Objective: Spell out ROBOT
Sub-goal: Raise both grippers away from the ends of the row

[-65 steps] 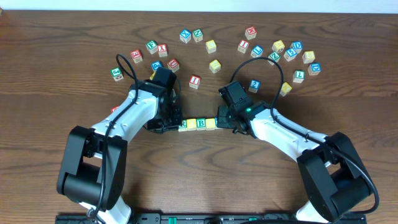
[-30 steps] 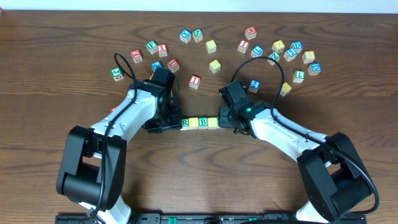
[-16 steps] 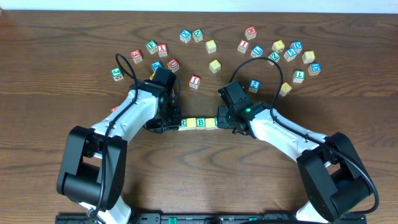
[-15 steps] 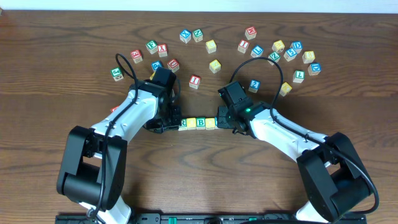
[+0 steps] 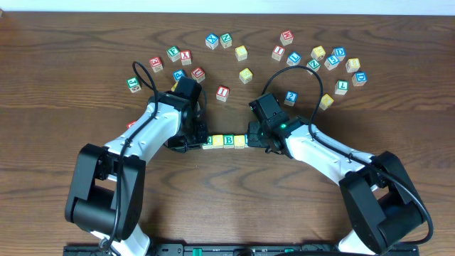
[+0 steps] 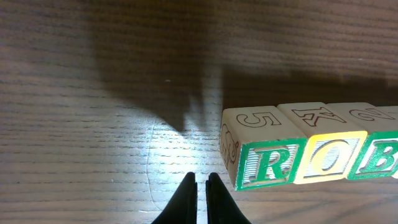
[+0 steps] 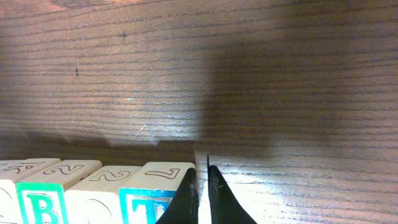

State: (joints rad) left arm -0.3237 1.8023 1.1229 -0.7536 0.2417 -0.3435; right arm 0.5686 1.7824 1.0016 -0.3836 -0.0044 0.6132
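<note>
Row point(image 5: 227, 141): lies in the middle of the bench point(image 5: 234, 206), between the two hands, its blocks side by side and touching.
Letters at left end: the left wrist view reads R point(image 6: 268, 163), O point(image 6: 326, 158), B point(image 6: 380, 158), in this order.
Letters at right end: the right wrist view shows the same B, then a block point(image 7: 102, 183) whose front face is cut off by the frame, then T point(image 7: 152, 190) as the last one.
Left hand point(image 6: 201, 182): fingers almost fully together, nothing between them. The tips are just beside the R end, but I cannot confirm contact.
Right hand point(image 7: 200, 177): also nearly closed and empty, with its tips right at the outer edge of T.
Done: five blocks seem to be in line, so the word appears spelled if the unread block is an O.
Remaining: probably only to press the row straight and tight from both ends, then take the hands away.
Spare blocks point(image 5: 245, 74): scattered at the far side, well apart from the row.
</note>
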